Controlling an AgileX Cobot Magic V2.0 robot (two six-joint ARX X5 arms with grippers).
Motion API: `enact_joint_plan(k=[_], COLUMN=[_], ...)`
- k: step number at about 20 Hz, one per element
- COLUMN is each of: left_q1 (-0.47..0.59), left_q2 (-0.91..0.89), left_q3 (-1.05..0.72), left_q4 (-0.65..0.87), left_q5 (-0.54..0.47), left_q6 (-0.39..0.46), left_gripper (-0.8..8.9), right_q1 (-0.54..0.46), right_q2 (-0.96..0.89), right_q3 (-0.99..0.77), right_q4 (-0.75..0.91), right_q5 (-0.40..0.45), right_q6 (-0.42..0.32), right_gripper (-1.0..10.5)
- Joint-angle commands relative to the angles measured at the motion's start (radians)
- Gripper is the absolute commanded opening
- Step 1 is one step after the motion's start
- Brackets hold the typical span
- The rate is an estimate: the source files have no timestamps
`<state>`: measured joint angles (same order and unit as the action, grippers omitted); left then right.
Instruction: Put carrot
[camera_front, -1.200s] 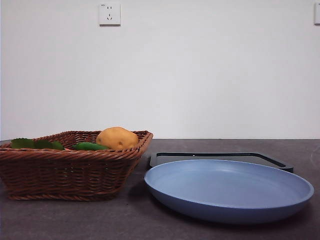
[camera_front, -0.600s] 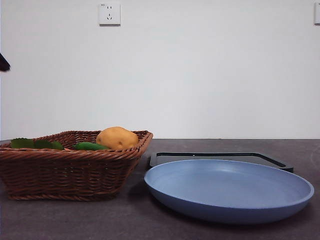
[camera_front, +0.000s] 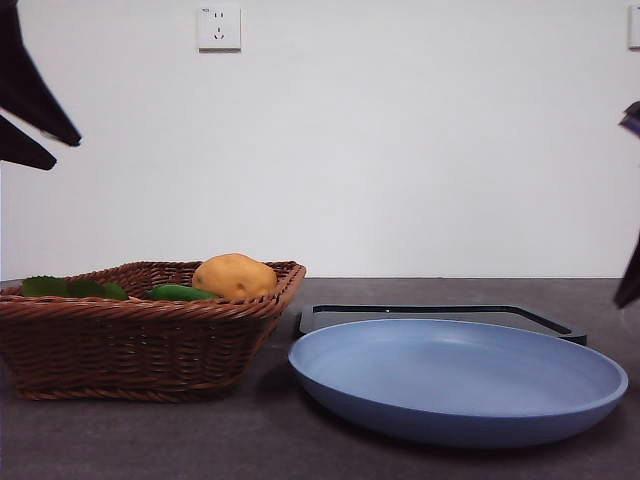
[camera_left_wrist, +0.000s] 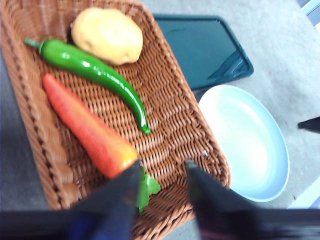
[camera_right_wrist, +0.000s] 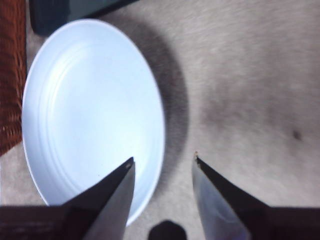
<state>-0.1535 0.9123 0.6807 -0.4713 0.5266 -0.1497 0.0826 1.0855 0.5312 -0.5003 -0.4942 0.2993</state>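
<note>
carrot, glossy red-orange tapered (camera_left_wrist: 87, 127), lies in brown wicker basket (camera_left_wrist: 195, 130); spread-jawed left gripper (camera_left_wrist: 161, 170) should straddle its thick end; right gripper (camera_right_wrist: 162, 162) spread too.

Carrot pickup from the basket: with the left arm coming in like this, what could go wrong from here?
1. The carrot lies close alongside the green pepper; the open left gripper might catch or nudge the pepper as it closes.
2. The gripper is over the carrot's leafy end, near the basket wall, so a jaw could snag the wicker or pinch only leaves.
3. The carrot looks glossy and tapered, so it may slip before reaching the blue plate.
</note>
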Motion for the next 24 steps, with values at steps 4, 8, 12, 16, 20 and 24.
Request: enact_joint_plan(k=[4,8,12,16,20,24], left_q1=[-0.004,-0.004,-0.004,-0.017,-0.086,-0.194], left_q2=[0.007,0.007,0.007,0.008,0.036,0.169], left_q3=[0.012,0.012,0.012,0.012,0.021,0.129], left_q4=[0.029,0.028,0.028,0.029,0.04,-0.05], left_q5=[0.001,0.0,0.0,0.002,-0.083,-0.31], left_q6=[-0.016,-0.016,-0.016,-0.016,-0.068,-0.064], left_gripper=[2.62,2.62,2.62,3.7,3.75,3.75], right_q1=[0.085,0.119,0.123,0.123,0.122,0.122], right_q2=[0.15,0.229,0.231,0.184,0.056,-0.057], right_q3=[0.014,0.014,0.014,0.014,0.014,0.014], right_q4=[0.128,0.19,0.203,0.175,0.071,0.027], right_q5=[0.081,0.079,0.08,0.075,0.082,0.088], right_q6=[0.048,0.069,0.098,0.109,0.101,0.092], right_gripper=[2.1,1.3,0.0,0.0,0.0,0.0])
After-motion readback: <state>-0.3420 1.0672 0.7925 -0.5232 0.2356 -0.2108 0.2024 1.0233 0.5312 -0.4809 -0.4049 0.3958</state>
